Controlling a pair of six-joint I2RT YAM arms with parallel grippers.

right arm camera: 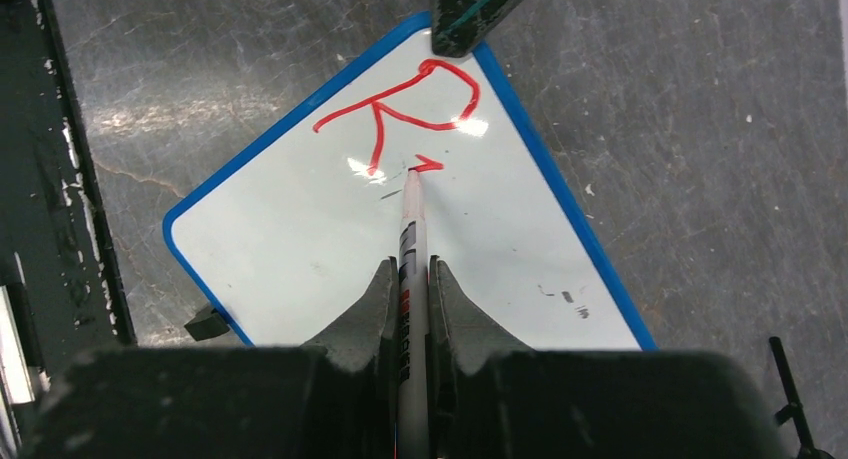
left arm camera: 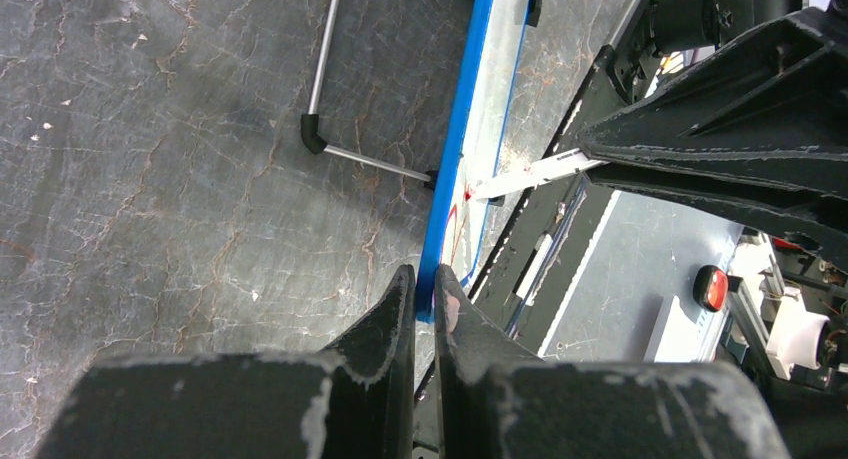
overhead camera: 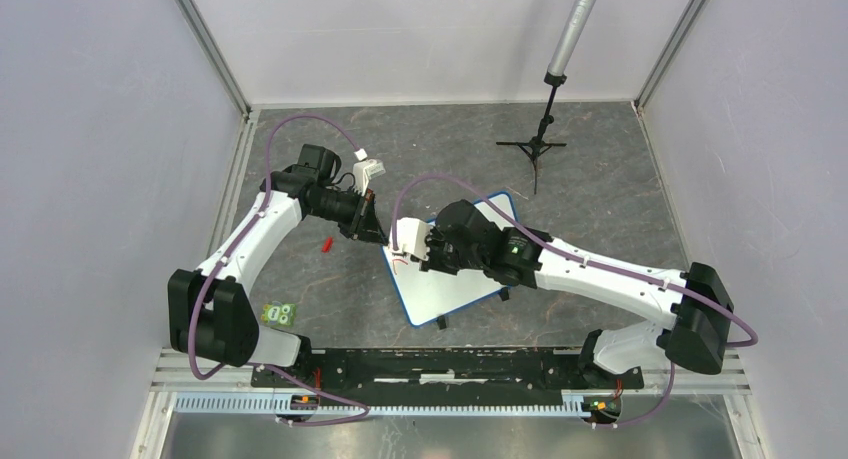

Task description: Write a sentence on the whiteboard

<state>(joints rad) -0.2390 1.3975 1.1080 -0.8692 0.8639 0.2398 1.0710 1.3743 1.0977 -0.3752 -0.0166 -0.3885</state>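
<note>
Fingers of the left pincer are almost closed and pinch the blue rim of the whiteboard at its corner toward ten o'clock in the top view. The whiteboard rests turned at a slant on the grey table, a little toward six o'clock from the table's middle. The right pincer is clamped tight around a white marker, whose red tip touches the white surface. Of the sentence only a large red R and a short red stroke show. The stroke sits at five o'clock from the R, right at the marker's tip. A small red piece lies on the table at nine o'clock from the whiteboard, apart from it.
</note>
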